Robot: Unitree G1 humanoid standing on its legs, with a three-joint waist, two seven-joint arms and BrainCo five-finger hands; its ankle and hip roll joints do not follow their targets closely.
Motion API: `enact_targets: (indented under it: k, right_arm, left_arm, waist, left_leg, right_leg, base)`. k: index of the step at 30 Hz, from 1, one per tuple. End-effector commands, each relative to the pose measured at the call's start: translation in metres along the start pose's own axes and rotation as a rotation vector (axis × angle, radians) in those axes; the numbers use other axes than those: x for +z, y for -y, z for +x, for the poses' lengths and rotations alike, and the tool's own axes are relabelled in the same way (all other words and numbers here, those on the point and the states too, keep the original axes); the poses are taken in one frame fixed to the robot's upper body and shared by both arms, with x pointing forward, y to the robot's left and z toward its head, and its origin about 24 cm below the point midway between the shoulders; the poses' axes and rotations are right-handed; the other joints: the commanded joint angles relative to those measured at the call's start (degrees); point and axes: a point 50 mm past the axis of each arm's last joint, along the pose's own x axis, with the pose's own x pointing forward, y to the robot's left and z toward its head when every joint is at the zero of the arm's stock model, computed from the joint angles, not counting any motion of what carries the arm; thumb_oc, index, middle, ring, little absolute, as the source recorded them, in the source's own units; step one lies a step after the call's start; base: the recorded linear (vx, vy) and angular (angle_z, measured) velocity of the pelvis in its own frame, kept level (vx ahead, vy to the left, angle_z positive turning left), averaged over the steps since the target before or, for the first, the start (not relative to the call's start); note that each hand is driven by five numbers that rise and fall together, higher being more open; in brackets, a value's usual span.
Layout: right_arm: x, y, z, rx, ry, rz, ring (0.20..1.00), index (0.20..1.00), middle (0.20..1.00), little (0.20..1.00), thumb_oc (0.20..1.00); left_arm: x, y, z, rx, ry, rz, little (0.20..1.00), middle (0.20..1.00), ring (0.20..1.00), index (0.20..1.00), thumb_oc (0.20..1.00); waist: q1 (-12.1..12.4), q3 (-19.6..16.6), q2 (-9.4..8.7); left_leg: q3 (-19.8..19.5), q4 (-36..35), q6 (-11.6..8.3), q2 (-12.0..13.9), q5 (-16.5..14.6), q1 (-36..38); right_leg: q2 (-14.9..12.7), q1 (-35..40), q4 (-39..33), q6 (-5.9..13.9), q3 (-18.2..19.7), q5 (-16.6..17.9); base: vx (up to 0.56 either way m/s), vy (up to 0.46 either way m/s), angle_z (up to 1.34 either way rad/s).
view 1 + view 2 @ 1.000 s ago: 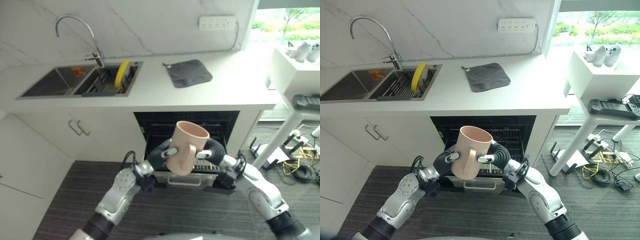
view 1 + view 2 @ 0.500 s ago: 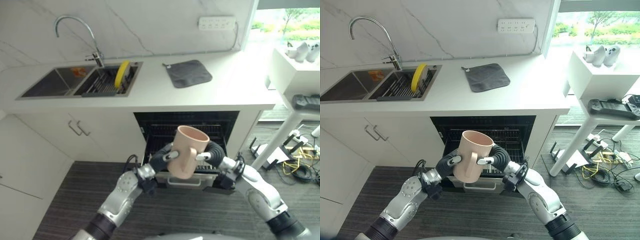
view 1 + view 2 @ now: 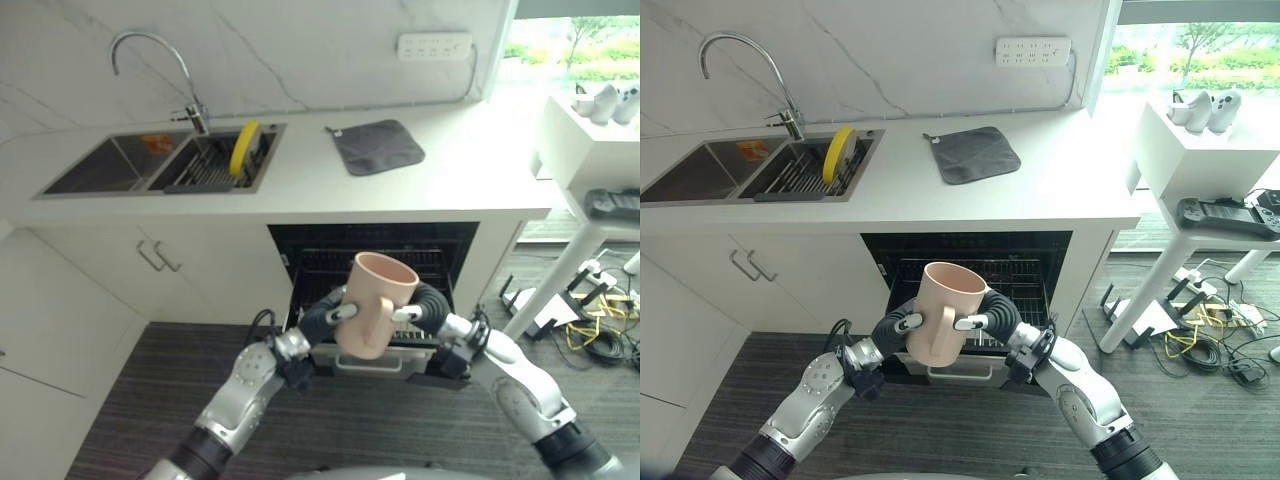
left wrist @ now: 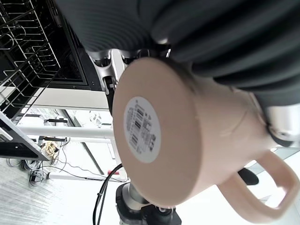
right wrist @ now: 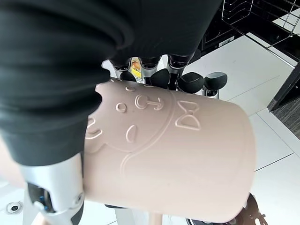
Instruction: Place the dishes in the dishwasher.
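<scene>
With the right robot hand open around it, the left robot hand [image 3: 322,318] clasps the pink mug [image 3: 372,303], held before the open dishwasher [image 3: 372,262] under the counter [image 3: 400,190].

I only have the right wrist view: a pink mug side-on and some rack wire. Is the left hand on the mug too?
Observer: Yes. The left hand clasps the mug and the right hand is open around it, one on each side.
Operator: Is the mug upright?
Observer: Roughly; its mouth faces up and tilts away from the robot, its handle toward the robot.
Operator: Where is it relative to the dishwasher?
Observer: It is held in front of the open dishwasher, above the pulled-out rack.
Operator: Any dishes left?
Observer: A yellow plate stands in the sink rack.
</scene>
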Motion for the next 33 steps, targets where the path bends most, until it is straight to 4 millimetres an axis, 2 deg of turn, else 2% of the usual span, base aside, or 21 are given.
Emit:
enact_targets:
  k: [1, 13, 27, 28, 29, 30, 33]
  right_arm:
    - [0.026, -0.037, 0.034, 0.263, 0.145, -0.029, 1.000, 1.000, 1.000, 1.000, 1.000]
    - [0.020, -0.048, 0.041, 0.350, 0.099, -0.028, 1.000, 1.000, 1.000, 1.000, 1.000]
    - [0.015, -0.052, 0.048, 0.376, 0.056, -0.010, 1.000, 1.000, 1.000, 1.000, 1.000]
    - [0.015, -0.052, 0.049, 0.376, 0.056, -0.018, 0.862, 0.862, 0.862, 0.862, 0.862]
    - [0.015, -0.052, 0.049, 0.375, 0.058, -0.020, 0.416, 0.416, 0.416, 0.416, 0.416]
    - [0.016, -0.052, 0.049, 0.371, 0.061, -0.021, 0.200, 0.200, 0.200, 0.200, 0.200]
    - [0.019, -0.051, 0.049, 0.365, 0.072, -0.031, 0.200, 0.200, 0.200, 0.200, 0.200]
  left_arm:
    - [0.013, -0.005, 0.015, -0.035, 0.033, 0.115, 0.200, 0.200, 0.200, 0.200, 0.200]
    - [0.010, -0.003, 0.018, -0.049, 0.017, 0.112, 0.200, 0.200, 0.200, 0.200, 0.200]
    - [0.012, -0.002, 0.023, -0.059, 0.023, 0.115, 0.200, 0.200, 0.200, 0.200, 0.200]
    - [0.012, -0.002, 0.023, -0.059, 0.025, 0.115, 0.200, 0.200, 0.200, 0.200, 0.200]
    - [0.012, -0.002, 0.023, -0.059, 0.027, 0.115, 0.200, 0.200, 0.200, 0.200, 0.200]
    - [0.013, -0.002, 0.024, -0.060, 0.028, 0.116, 0.200, 0.200, 0.200, 0.200, 0.200]
    - [0.014, -0.002, 0.025, -0.058, 0.028, 0.115, 0.200, 0.200, 0.200, 0.200, 0.200]
  waist:
    - [0.55, -0.16, -3.94]
    - [0.93, -0.32, -3.94]
    - [1.30, -0.62, -3.97]
    - [1.30, -0.63, -3.95]
    - [1.29, -0.64, -3.93]
    - [1.30, -0.67, -3.93]
    - [1.23, -0.65, -3.94]
  left_leg:
    - [2.50, 5.43, 3.27, -3.85, -5.62, 0.51]
    - [2.27, 5.75, 3.37, -4.02, -5.71, 0.36]
    - [2.00, 5.80, 3.46, -4.14, -5.67, 0.47]
    - [1.99, 5.79, 3.46, -4.13, -5.67, 0.48]
    - [1.98, 5.77, 3.46, -4.11, -5.66, 0.49]
    - [1.95, 5.78, 3.44, -4.12, -5.64, 0.46]
    - [1.95, 5.87, 3.43, -4.11, -5.60, 0.41]
  right_leg:
    - [0.89, 0.12, 4.76, -1.01, 3.65, -5.37]
    - [0.91, 0.14, 5.04, -1.16, 3.51, -5.66]
    - [1.01, 0.43, 5.13, -1.33, 3.33, -5.85]
    - [1.02, 0.42, 5.15, -1.33, 3.32, -5.86]
    - [1.02, 0.41, 5.17, -1.34, 3.31, -5.87]
    - [1.04, 0.41, 5.14, -1.34, 3.33, -5.86]
    - [1.10, 0.38, 5.21, -1.41, 3.39, -5.83]
  base:
    - [0.00, 0.000, 0.00]
    - [0.00, 0.000, 0.00]
    - [0.00, 0.000, 0.00]
    - [0.00, 0.000, 0.00]
    - [0.00, 0.000, 0.00]
    - [0.00, 0.000, 0.00]
    - [0.00, 0.000, 0.00]
